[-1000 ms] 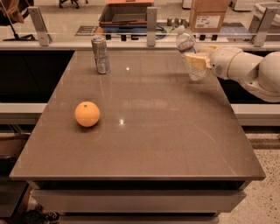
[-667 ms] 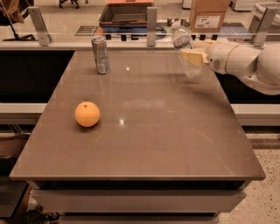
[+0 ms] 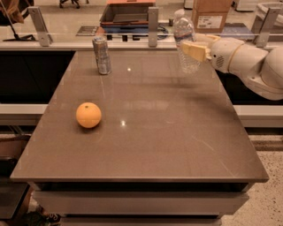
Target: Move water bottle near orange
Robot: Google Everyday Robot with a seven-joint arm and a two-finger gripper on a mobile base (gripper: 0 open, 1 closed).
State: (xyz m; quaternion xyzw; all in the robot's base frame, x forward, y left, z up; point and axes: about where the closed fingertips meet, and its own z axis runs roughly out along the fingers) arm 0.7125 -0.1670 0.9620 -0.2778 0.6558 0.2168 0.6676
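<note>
the gripper (image 3: 186,47) clasps the water bottle (image 3: 189,64) around its middle, nearly upright, at the far right of the brown table (image 3: 154,150). the orange (image 3: 88,114) sits well apart at the left, with a silver can (image 3: 102,55) behind it.

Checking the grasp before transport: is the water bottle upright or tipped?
The water bottle is upright, cap on top. The end effector grips its middle at the far right of the table.
</note>
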